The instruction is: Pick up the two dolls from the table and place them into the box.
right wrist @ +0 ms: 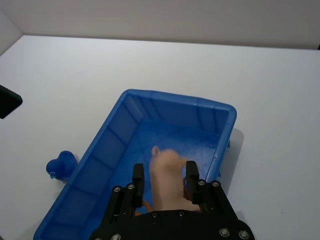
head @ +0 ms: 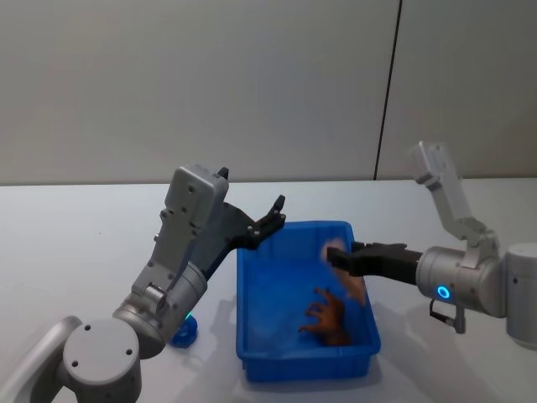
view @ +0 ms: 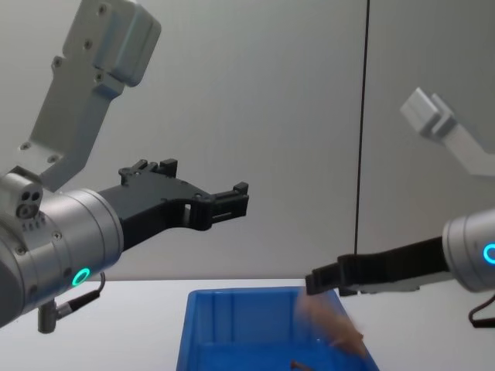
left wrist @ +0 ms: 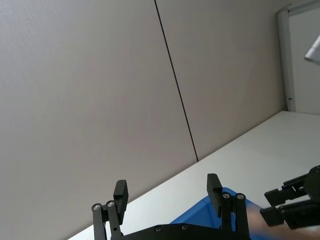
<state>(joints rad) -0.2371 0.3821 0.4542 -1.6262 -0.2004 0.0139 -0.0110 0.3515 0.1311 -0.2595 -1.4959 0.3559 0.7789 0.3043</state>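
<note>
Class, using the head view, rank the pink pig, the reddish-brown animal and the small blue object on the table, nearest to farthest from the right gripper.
1. Pink pig: at the tips of the right gripper, over the box.
2. Reddish-brown animal: on the box floor, below the gripper.
3. Small blue object: on the table, beyond the box's left wall.

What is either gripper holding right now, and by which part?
Nothing, it seems: the pink pig shows blurred just below the open right gripper, over the box; the left gripper is open and empty.
</note>
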